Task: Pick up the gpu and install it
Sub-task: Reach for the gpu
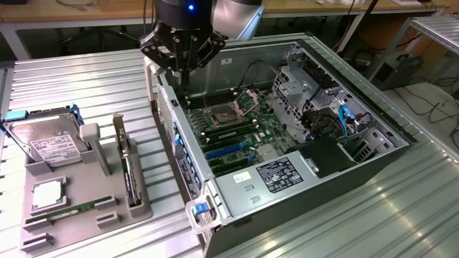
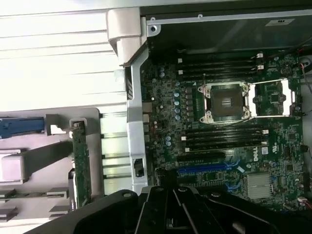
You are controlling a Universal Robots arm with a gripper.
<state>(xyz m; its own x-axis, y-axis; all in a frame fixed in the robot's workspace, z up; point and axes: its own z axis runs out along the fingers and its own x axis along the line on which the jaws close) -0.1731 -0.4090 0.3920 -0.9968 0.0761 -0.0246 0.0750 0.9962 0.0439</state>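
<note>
So the gpu [image 1: 129, 166] hasn't been picked up yet. It's standing on its long edge in a slot of the grey tray [image 1: 80, 183], out on the slatted metal surface [image 1: 86, 86] just beside the open PC case [image 1: 308, 226].

Its long axis runs roughly parallel to the case's near wall, going from far to near in the exterior view. It looks like a thin dark blade with the top edge facing up.

The jaws are pinched together with nothing in them. They hang over the far end of that same case wall, above the corner of the motherboard [image 1: 237, 129]. From there the card sits off to the exterior view's left and closer to the camera. It's well apart from the jaws and outside the case, so my read is that the whole reach turns on crossing that wall and lining up with the card's thin top edge.

The rest of the tray:
- a hard drive [image 1: 47, 142] at the far end
- a square processor chip [image 1: 47, 194] in its pocket
- a green memory stick [image 1: 72, 209] lying in front of the chip

Inside the case the processor socket [image 1: 231, 110] looks open, the blue expansion slots [image 1: 228, 153] look unoccupied, and the power supply [image 1: 276, 174] sits at the near end.
</note>
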